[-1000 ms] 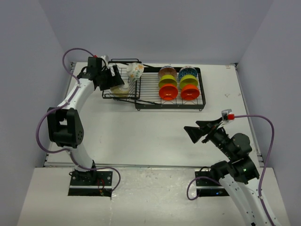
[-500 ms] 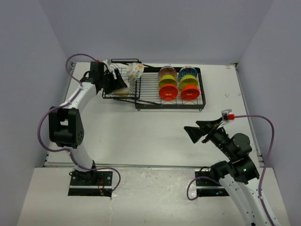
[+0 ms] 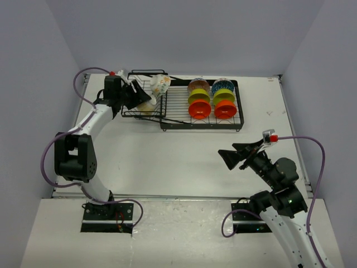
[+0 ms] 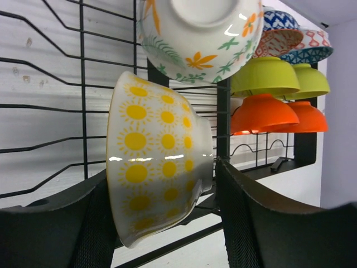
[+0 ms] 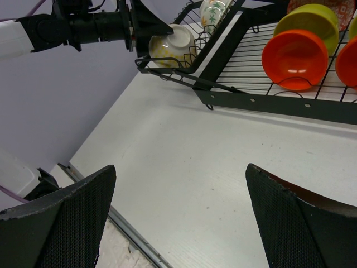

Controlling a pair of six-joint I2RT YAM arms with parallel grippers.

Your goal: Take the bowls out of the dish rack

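From above, we see the dish rack [image 3: 177, 109] at the far side of the table [image 3: 167, 156], its small basket on the left and its flat tray on the right. The tray holds two rows of bowls on edge: orange bowls [image 3: 199, 110] nearest, green bowls [image 3: 199, 98] behind them, patterned bowls [image 3: 198, 85] at the back. The left gripper [image 3: 139, 95] reaches into the basket beside a flowered bowl [image 3: 160, 84]. The right gripper [image 3: 224, 159] hangs over bare table, well apart from the rack, its jaws spread wide. The left wrist view gives what the top view hides: a sun-dotted bowl [image 4: 156, 178] lies on its side between the two fingers [image 4: 56, 229], which sit close against its rim and foot. We cannot tell whether they press it. The flowered bowl hangs just above it, foot toward the camera. The right wrist view shows the rack from the front. The sun-dotted bowl is low in the basket, and the left gripper comes in from the left.
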